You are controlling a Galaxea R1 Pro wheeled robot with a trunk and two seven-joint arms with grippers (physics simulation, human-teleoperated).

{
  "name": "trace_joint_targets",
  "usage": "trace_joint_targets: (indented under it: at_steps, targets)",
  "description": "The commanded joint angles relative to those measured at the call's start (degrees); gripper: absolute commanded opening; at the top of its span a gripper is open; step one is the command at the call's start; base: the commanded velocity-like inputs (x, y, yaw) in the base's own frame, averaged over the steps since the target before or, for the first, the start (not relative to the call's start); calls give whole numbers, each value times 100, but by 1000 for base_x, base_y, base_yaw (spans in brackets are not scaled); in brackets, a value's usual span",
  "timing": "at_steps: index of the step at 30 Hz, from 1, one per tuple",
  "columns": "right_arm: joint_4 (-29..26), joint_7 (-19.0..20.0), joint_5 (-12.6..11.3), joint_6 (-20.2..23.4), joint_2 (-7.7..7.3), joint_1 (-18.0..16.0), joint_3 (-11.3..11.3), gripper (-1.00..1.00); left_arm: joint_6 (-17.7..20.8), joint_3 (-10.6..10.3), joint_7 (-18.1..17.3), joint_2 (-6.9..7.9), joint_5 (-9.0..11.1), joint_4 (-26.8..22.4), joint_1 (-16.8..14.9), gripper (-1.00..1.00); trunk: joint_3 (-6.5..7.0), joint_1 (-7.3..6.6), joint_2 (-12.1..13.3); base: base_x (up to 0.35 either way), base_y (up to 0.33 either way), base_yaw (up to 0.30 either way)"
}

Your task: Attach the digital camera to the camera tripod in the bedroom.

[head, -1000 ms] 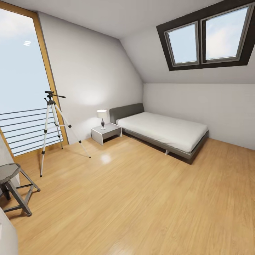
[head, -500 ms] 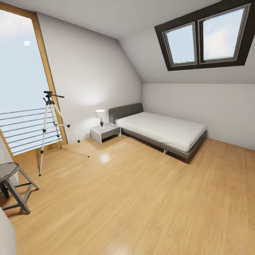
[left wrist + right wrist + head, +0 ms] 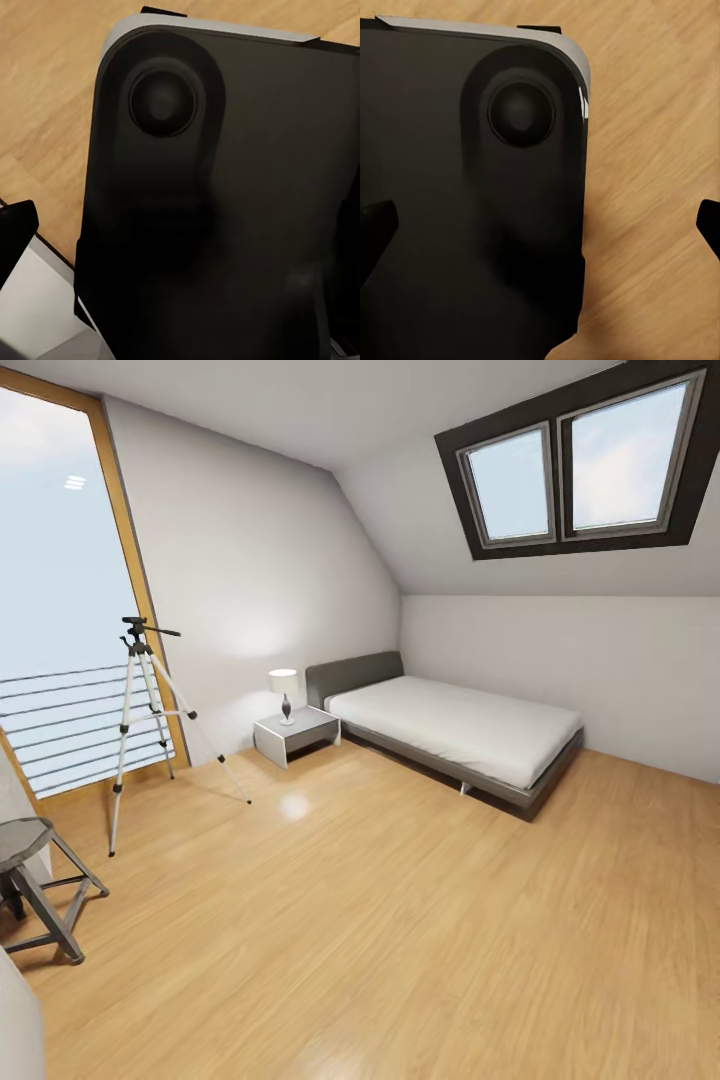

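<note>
The tall camera tripod [image 3: 150,705] with thin silver legs, black joints and a black head with a long pan handle stands on the light wood floor [image 3: 400,920] at the left of the head view, just in front of the tall wood-framed window with a grey railing [image 3: 60,610], its head bare. Over the last second the whole picture has drifted a little, the tripod, the grey low bed [image 3: 455,730], the small grey nightstand [image 3: 295,733] with its white-shaded lamp [image 3: 285,690] and the dark-framed skylight [image 3: 580,460] all sliding slightly together, which reads as the camera turning or rolling, not the things moving; the last half second shows almost no drift, so the robot seems to be settling. The grey octagonal stool [image 3: 30,880] sits near the left edge, well apart from the tripod. The small black digital camera appears nowhere in these views, so it must be found first, likely by looking elsewhere in the bedroom. Both wrist views look down past dark robot body panels onto the floor; dark finger tips show at their edges, but I cannot tell how far either gripper is open or whether it holds anything
</note>
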Motion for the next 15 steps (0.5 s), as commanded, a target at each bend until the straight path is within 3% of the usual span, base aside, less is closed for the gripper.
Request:
trace_joint_targets:
  at_steps: [1,8,15]
  targets:
    - [1,-6,7,-16,0,-1,3,100,-13,2,-1,-1,42,-2,0,100,-5,0,-3,-73,-1,0]
    - [3,-6,7,-16,0,-1,3,100,-14,5,-1,-1,42,-2,0,100,-5,0,-3,-195,26,0]
    - [3,-6,7,-16,0,-1,3,100,-14,5,-1,4,42,-1,0,100,-5,0,-3,-72,18,0]
